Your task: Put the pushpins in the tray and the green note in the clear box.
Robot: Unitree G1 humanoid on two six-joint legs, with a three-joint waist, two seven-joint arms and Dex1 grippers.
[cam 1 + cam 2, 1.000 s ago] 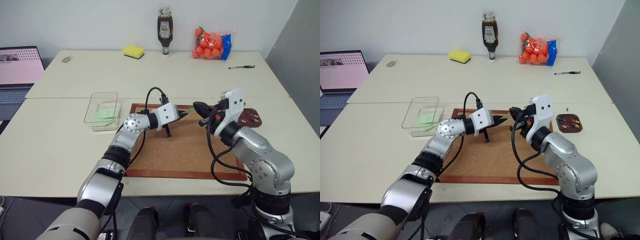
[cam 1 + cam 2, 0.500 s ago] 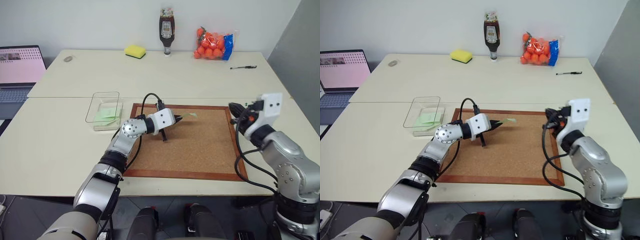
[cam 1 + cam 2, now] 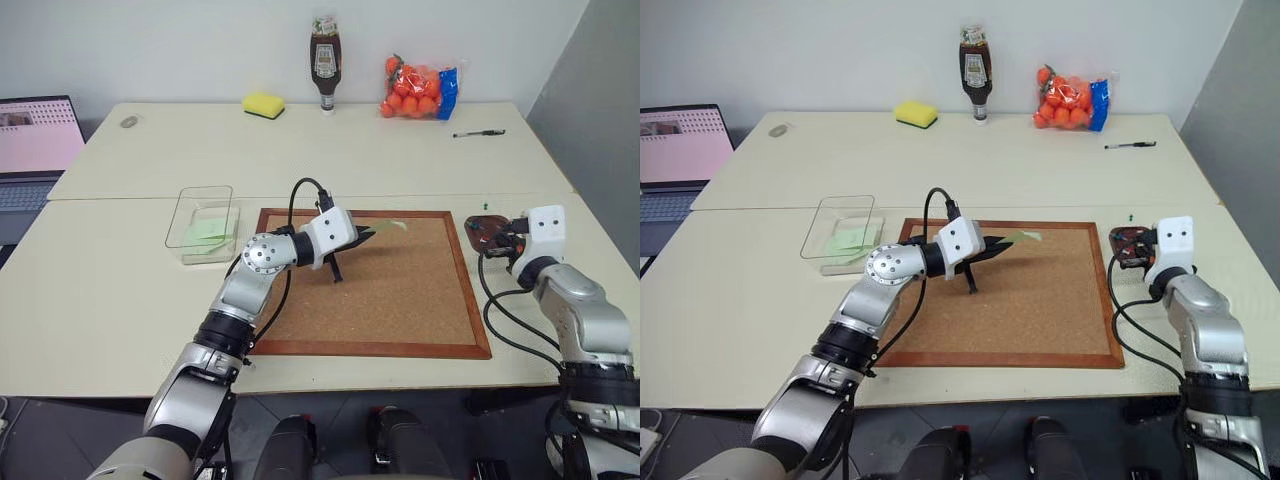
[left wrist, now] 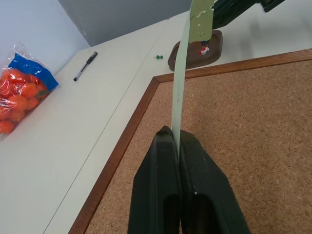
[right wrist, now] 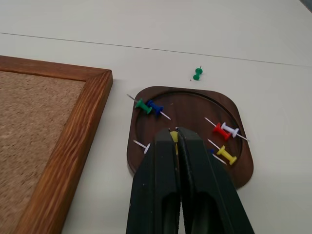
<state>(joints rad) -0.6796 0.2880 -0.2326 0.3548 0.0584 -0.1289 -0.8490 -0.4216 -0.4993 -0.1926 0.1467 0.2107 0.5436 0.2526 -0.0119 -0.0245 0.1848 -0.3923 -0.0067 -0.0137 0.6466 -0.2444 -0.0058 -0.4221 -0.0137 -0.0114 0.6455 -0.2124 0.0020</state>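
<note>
Right gripper (image 5: 174, 141): fingers pressed together on a yellow-headed pin (image 5: 173, 137), poised directly above the tray (image 5: 243, 168).
Left gripper (image 4: 175, 141): fingers clamped on the lower edge of the green note (image 4: 183, 87), which stands up on edge above the corkboard (image 3: 400, 290).
Tray: sits on the desk just beside the right edge of the corkboard, near the desk's right edge; it holds green, blue, red, white and yellow pins.
Stray pushpin (image 5: 197, 73): one green-headed pin lies on the bare desk just beyond the far edge of the tray, apart from it.
Clear box (image 3: 196, 215): stands on the desk just beside the left edge of the corkboard; a pale green sheet (image 3: 208, 231) already lies inside.
Risk, pin release: if the fingers part while off-centre or tilted, the yellow-headed pin is likely to bounce off the shallow rim onto the desk.
Risk, stray pin: a low sweep of the right gripper could knock the green-headed pin toward the desk's right edge.
Risk, note: the grip is on one edge only; a fast swing toward the clear box could bend the paper or pull it free.
Risk, box entry: an upright note may catch on the near wall and rest across the rim.
</note>
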